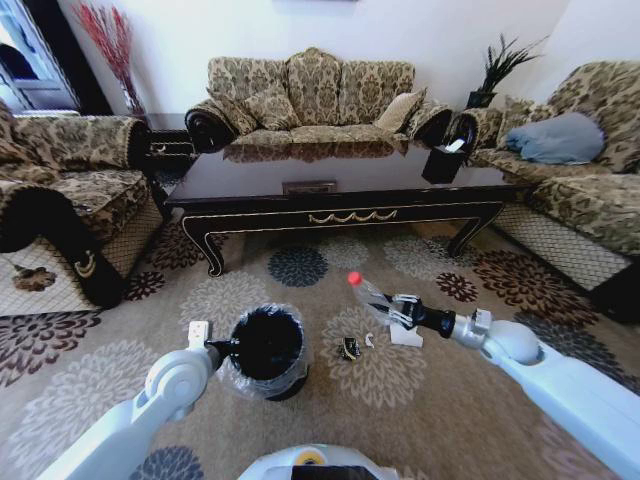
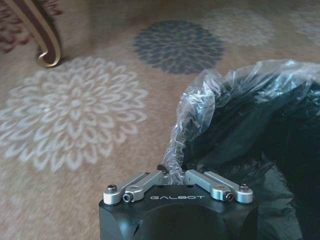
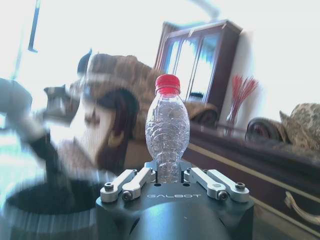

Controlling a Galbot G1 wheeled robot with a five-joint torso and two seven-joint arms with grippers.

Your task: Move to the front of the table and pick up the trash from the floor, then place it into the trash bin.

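Observation:
My right gripper (image 1: 396, 309) (image 3: 167, 172) is shut on a clear plastic bottle (image 1: 368, 292) (image 3: 167, 125) with a red cap, held above the carpet to the right of the trash bin. More trash lies on the floor below it: a dark-and-yellow wrapper (image 1: 349, 347), a small white scrap (image 1: 368, 340) and a white paper wad (image 1: 406, 335). The black trash bin (image 1: 297, 372) stands near me. My left gripper (image 1: 222, 348) (image 2: 172, 172) is shut on the rim of its plastic bag (image 2: 200, 105). The dark brown table (image 1: 340, 215) stands beyond.
Patterned sofas ring the carpet: one behind the table (image 1: 315, 95), one at the left (image 1: 70, 190), one at the right (image 1: 590, 180). A black tissue box (image 1: 443, 160) sits on the table's right end. A curved gold-trimmed furniture leg (image 2: 42, 42) is near the bin.

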